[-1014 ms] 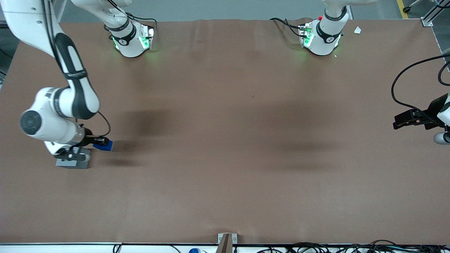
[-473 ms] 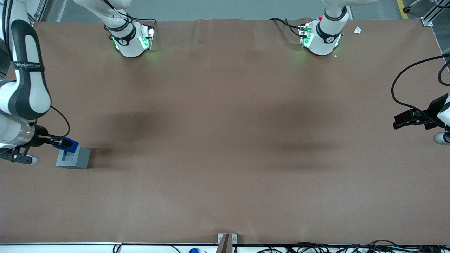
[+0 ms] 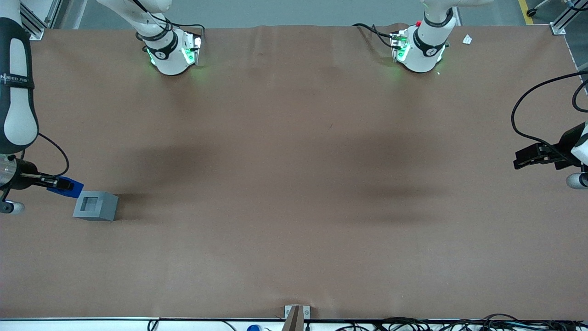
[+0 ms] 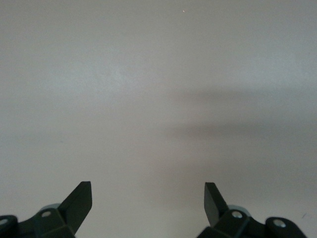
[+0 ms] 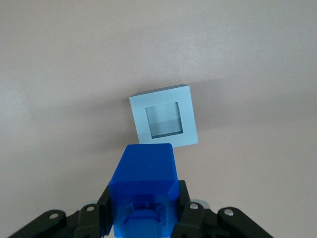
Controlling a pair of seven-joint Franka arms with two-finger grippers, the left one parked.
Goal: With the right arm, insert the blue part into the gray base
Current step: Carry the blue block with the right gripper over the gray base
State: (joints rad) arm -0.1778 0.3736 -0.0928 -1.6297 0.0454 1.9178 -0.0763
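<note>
Front view: at the left edge of the frame, right arm point(image 3: 16, 96) reaching down along the border, its gripper point(image 3: 62, 185) pinching the blue part point(image 3: 69, 187) between the jaws. Blue part held just beside the gray base point(image 3: 95, 205), slightly farther from the camera and toward the working arm's end, not over the socket. Gray base standing on the brown table point(image 3: 294, 184) in the lower left of the frame, square socket up and unfilled.

Right wrist view: blue part point(image 5: 143, 191) clamped between the black fingers point(image 5: 190, 215), stud end facing the camera. Gray base point(image 5: 164, 115) on the table surface, socket open, apart from the blue part.

Left wrist view: only bare table surface and the parked arm's own fingertips.
</note>
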